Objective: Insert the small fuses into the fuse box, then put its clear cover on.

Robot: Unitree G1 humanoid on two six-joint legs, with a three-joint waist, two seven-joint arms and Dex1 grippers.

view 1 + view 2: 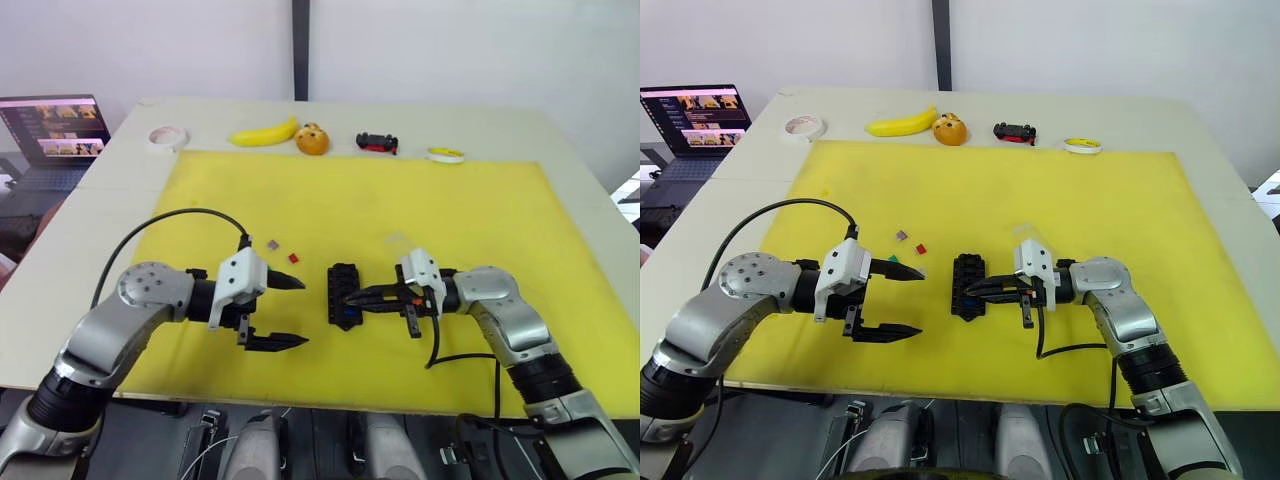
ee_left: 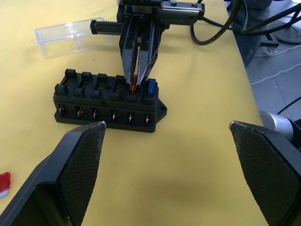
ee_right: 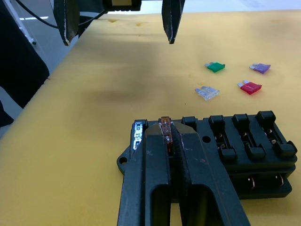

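Yellow mat covering a pale worktop, seen from the head camera. Toward the near edge of the mat, the left gripper hovers with its fingers spread wide, holding nothing. Just beside it, near the middle of the near half, lies the fuse box, with a blue fuse seated in its end slot. The right gripper reaches over the box, fingers pressed on an amber fuse standing in the neighbouring slot. Loose on the mat beyond the left gripper lie a clear fuse, green fuse, red fuse and purple fuse. The clear cover lies beyond the right gripper. Along the far edge of the worktop: tape roll, banana, orange toy, toy car. A laptop stands off the far left corner.
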